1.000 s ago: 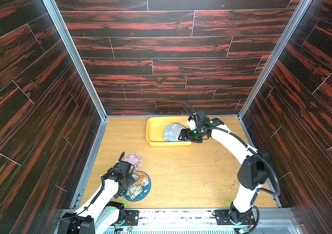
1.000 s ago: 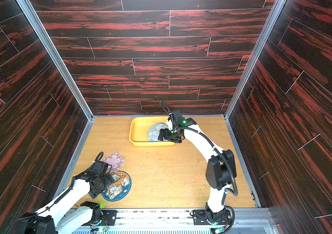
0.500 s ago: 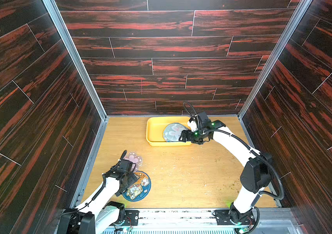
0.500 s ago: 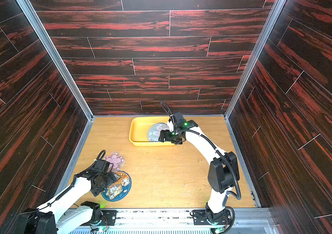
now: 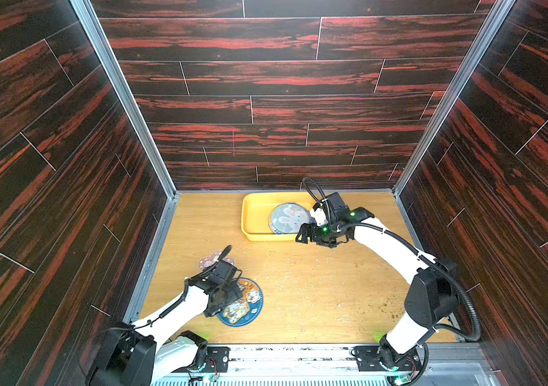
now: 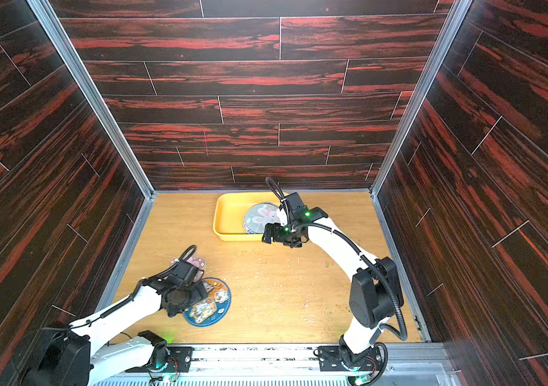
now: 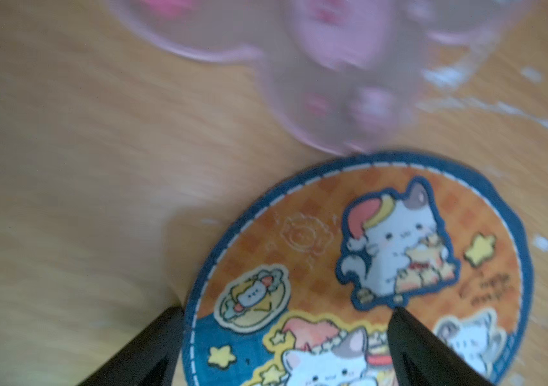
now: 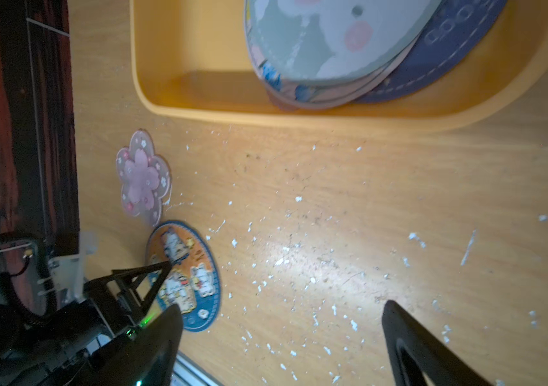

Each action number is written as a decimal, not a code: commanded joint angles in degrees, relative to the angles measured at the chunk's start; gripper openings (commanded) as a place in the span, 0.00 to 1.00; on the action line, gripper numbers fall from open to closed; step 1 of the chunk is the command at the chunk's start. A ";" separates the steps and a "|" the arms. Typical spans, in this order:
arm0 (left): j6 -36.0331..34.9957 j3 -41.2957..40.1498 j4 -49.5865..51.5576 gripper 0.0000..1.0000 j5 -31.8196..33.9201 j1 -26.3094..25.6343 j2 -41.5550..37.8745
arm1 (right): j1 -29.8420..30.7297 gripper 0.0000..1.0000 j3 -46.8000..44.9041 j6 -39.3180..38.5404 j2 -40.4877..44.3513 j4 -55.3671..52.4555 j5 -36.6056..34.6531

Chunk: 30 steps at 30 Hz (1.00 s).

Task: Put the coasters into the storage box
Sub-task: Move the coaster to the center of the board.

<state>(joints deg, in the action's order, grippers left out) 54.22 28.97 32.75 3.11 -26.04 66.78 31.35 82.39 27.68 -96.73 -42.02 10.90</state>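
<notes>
Pink blossom coaster (image 5: 210, 262): it lies flat on the wooden table (image 5: 316, 294), well apart from the storage box, so it counts as not yet stored; its edge is seen just beside the cat coaster.
Left gripper (image 7: 286, 312): it is released, jaws spread wide and nothing held. One fingertip is placed outside the rim and the other over the printed face, seemingly so that the thin edge can be pinched. Contact cannot be told.
Cat coaster (image 5: 244, 305): this round, blue-rimmed disc is left flat on the table near the front, under the left gripper; it is judged the next piece to be lifted.
Storage box (image 5: 246, 214): the yellow tray is set at the back of the table.
Stacked coasters (image 8: 332, 43): several discs are piled slightly fanned at the box's right end, a rabbit print on top, which leaves the other end free.
Right gripper (image 8: 282, 305): it is released and empty, held over bare table just outside the box's near wall.
</notes>
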 commanded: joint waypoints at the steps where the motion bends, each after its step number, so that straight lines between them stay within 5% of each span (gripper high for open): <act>1: 2.62 -1.05 -3.69 0.98 -8.52 -2.52 3.75 | 1.98 0.94 -2.45 1.73 2.33 1.05 0.70; 15: 3.58 7.78 -9.32 0.98 -9.74 -13.95 16.14 | 9.54 0.94 -13.17 7.18 2.24 7.10 2.51; 30: 2.10 7.87 -7.34 0.90 -7.19 -14.48 16.72 | 15.63 0.81 -18.50 9.67 -3.56 11.27 2.00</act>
<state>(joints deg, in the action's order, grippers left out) 55.72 39.11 24.14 -1.91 -40.14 81.25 45.93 64.23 36.23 -97.62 -31.92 12.86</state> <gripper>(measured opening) 0.898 0.817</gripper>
